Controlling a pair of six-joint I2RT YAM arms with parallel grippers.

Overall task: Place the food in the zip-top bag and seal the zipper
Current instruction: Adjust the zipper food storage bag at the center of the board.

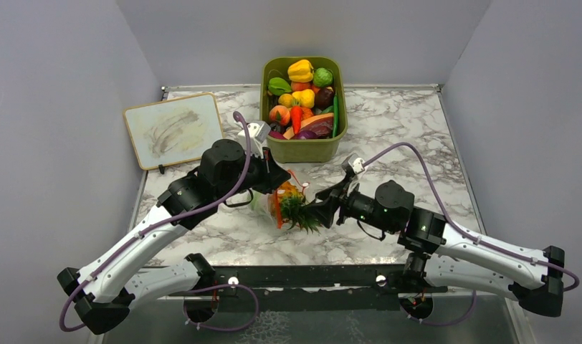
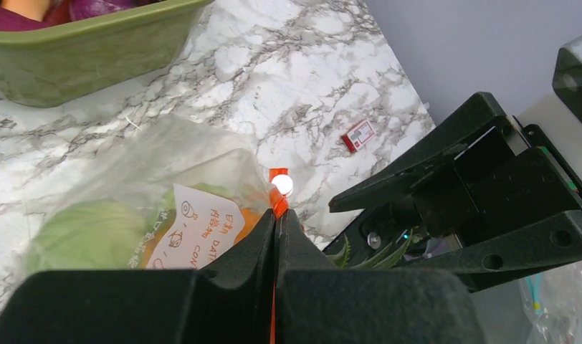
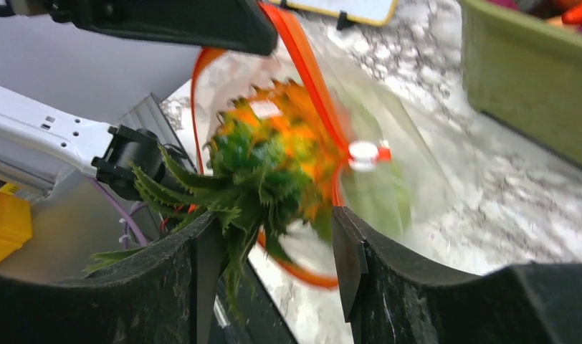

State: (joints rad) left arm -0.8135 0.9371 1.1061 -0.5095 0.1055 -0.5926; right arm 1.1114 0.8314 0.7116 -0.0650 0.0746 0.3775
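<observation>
Left gripper (image 2: pixel 276 218) clamped on zipper (image 3: pixel 309 64), holding zip-top bag (image 2: pixel 166 150) mouth open. Right gripper (image 3: pixel 270 218), bag's 3 o'clock, jaws parted, apparently no grip on orange fruit (image 3: pixel 281 150) at mouth. Green ball (image 2: pixel 80 229) inside; sealing pending.

Light: even, diffuse, moderately bright across all three views; source seems overhead. Shadows: soft and faint, close under the bin (image 1: pixel 303 150) on the table (image 1: pixel 403 129). Glare: white hotspot on the zipper (image 2: pixel 277 204) slider, left wrist view. Blur: orange fruit (image 3: pixel 274 158) and zipper smeared by motion, right wrist view. Focus: nearest foreground soft in both wrist views; top view sharp.
</observation>
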